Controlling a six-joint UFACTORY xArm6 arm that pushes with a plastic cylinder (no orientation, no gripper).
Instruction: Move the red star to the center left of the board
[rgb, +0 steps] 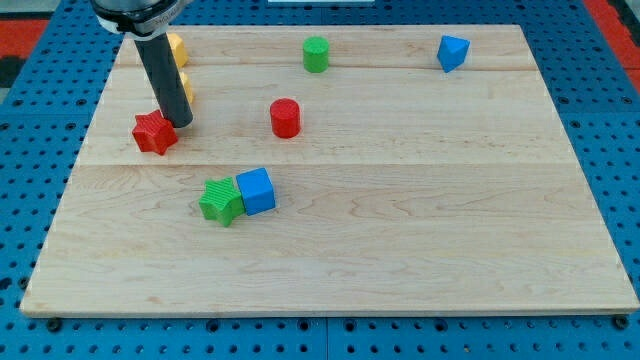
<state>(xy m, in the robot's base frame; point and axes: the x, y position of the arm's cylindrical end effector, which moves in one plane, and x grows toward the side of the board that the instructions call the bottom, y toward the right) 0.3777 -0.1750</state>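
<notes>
The red star (153, 132) lies at the view's left, about mid-height of the wooden board (400, 240). My tip (183, 123) rests on the board just at the star's upper right, touching or nearly touching it. The dark rod rises from there toward the view's top left.
A red cylinder (285, 117) stands right of my tip. A green block (220, 201) and a blue cube (256, 190) touch each other below. Two yellow blocks (177, 47) (184, 86) sit partly behind the rod. A green cylinder (316, 54) and a blue block (452, 52) are at the top.
</notes>
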